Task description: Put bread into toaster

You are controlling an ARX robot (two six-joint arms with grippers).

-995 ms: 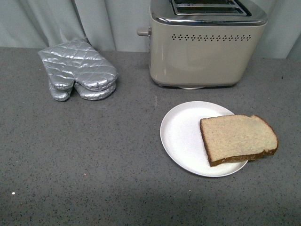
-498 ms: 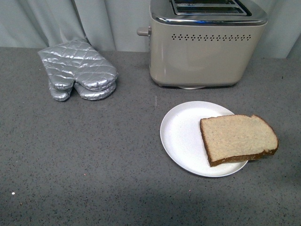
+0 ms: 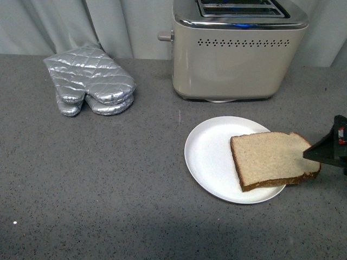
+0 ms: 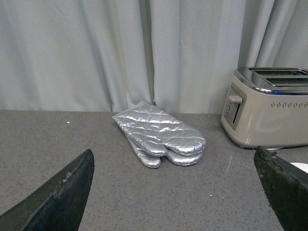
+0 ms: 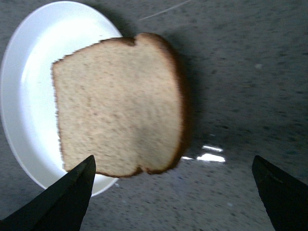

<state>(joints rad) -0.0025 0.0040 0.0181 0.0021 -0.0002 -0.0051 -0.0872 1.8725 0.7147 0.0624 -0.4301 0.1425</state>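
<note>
Hovering right gripper (image 3: 327, 151): jaws spread wide, over bread (image 3: 274, 158), at its crust end.
Left gripper (image 4: 172, 151): jaws spread, facing mitts (image 4: 161, 134).
Bread: flat on plate (image 3: 209, 157), overhanging right rim.
Toaster (image 3: 236, 54): behind plate.

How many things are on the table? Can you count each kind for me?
Bread: 1
Plate: 1
Toaster: 1
Silver mitts: 2, stacked
Total: 5
</note>
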